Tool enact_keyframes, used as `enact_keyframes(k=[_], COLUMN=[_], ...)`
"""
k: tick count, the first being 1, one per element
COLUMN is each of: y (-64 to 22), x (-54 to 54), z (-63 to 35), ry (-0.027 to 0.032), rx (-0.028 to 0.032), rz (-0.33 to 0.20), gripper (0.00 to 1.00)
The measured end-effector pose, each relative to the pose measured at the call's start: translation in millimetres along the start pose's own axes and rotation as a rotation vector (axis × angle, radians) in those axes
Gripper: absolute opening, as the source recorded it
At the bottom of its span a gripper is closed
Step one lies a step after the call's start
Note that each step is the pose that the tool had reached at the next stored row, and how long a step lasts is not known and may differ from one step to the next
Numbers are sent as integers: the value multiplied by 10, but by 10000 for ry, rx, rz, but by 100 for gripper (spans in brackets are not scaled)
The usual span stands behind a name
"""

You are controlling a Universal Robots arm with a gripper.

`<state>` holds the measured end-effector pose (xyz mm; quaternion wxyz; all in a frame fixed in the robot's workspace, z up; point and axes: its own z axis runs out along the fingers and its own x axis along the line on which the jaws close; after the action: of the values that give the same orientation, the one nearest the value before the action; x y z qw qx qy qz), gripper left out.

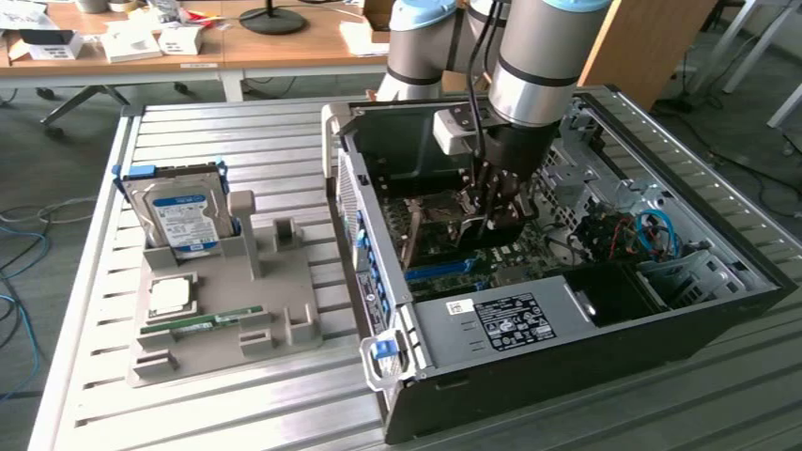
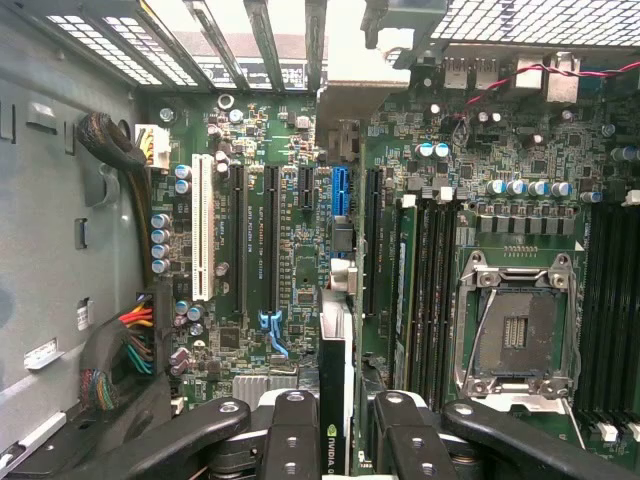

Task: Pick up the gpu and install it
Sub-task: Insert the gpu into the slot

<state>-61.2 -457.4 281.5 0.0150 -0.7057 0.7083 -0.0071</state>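
While the arm (image 1: pixel 542 66) reaches almost straight down into the open computer case (image 1: pixel 564 376), its gripper (image 1: pixel 493 214) hangs low over the motherboard (image 2: pixel 300 130). Its fingers (image 2: pixel 295 435) are partly closed and clamped on the gpu (image 2: pixel 335 365), which stands edge-on between them above the expansion slots (image 2: pixel 255 235).

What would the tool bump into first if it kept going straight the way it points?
The gpu in the tool would likely touch the motherboard first, near its slots; depth is unclear.

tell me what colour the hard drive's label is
The hard drive label is blue, best seen in the exterior view.
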Motion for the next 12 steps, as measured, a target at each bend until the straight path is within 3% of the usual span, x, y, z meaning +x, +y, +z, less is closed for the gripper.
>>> enact_keyframes(k=[12], y=[0], x=[0], z=[16], ry=[-1], rx=[-1], rz=[0], gripper=[26])
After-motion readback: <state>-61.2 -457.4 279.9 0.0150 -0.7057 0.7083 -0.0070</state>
